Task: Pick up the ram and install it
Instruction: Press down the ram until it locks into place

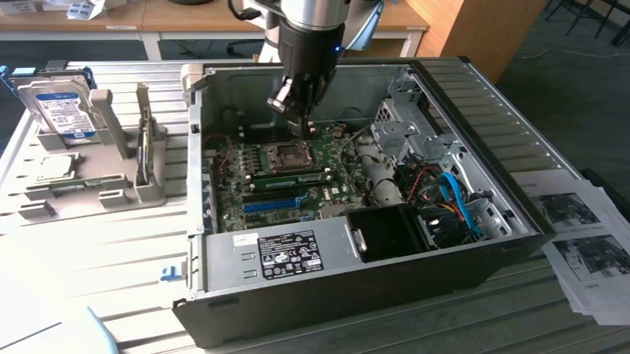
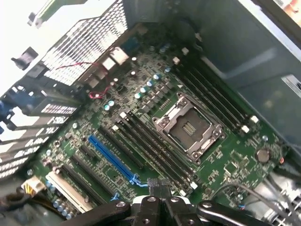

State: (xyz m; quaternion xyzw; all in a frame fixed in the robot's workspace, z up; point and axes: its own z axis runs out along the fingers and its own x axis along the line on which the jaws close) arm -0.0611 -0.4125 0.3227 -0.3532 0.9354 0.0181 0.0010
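Hovering over the open computer case (image 1: pixel 462 96), just above the motherboard (image 2: pixel 225 165) beside the CPU socket (image 2: pixel 188 129): gripper (image 1: pixel 292 103), fingers drawn together, possibly pinching something small and dark, hard to tell what. Standing upright in a memory slot near the blue slot (image 1: pixel 273 204): a ram stick (image 1: pixel 295 178).

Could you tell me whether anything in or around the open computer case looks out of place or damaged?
Nothing looks damaged or spilled. The gripper hangs inside the open case above the motherboard, whose processor socket sits bare. A hard drive stands upright in the grey holder beside the case, as placed.
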